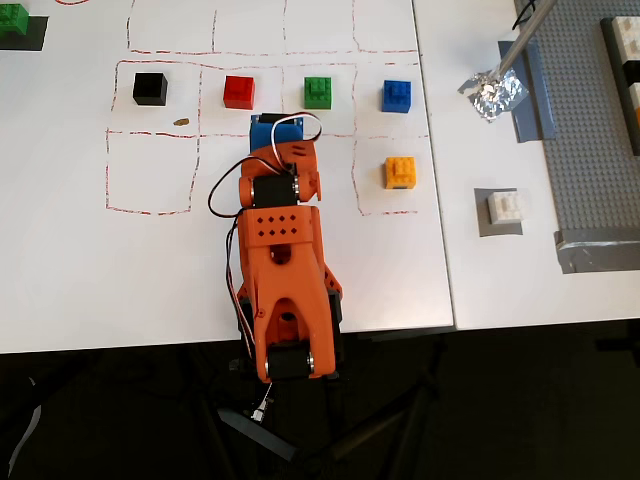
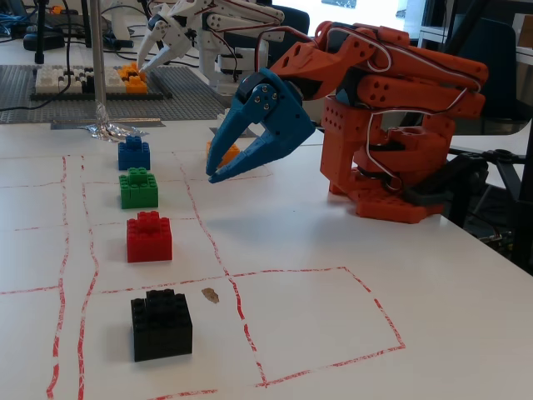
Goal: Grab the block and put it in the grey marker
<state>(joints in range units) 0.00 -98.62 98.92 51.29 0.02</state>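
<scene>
In the overhead view, the small white studded toy brick (image 1: 508,208) is sitting on the flat mid-grey square tape patch (image 1: 484,227), on the right-hand part of the white tabletop (image 1: 80,280), just beside the large grey studded baseplate (image 1: 590,170). It is lying well apart from the orange arm with its blue two-finger claw (image 2: 216,171), off to the arm's right in the overhead view, with the yellow-orange studded brick (image 1: 400,172) lying between them. The white brick is not showing in the fixed view.

In the fixed view the claw is hanging above the table, tips pointing down and to the left of the picture; its two blue fingers (image 2: 241,125) are lying close together, nearly meeting at the tips, and nothing is sitting between them. In the overhead view only the blue top of the claw is showing above the orange body.

A row of bricks is standing inside squares drawn in red: a black studded brick (image 1: 150,89), a red studded brick (image 1: 239,92), a green studded brick (image 1: 319,92) and a blue studded brick (image 1: 397,96). A crumpled piece of silver foil (image 1: 493,93) is lying at the foot of a thin metal rod (image 1: 522,36), above the white brick in the overhead view.
</scene>
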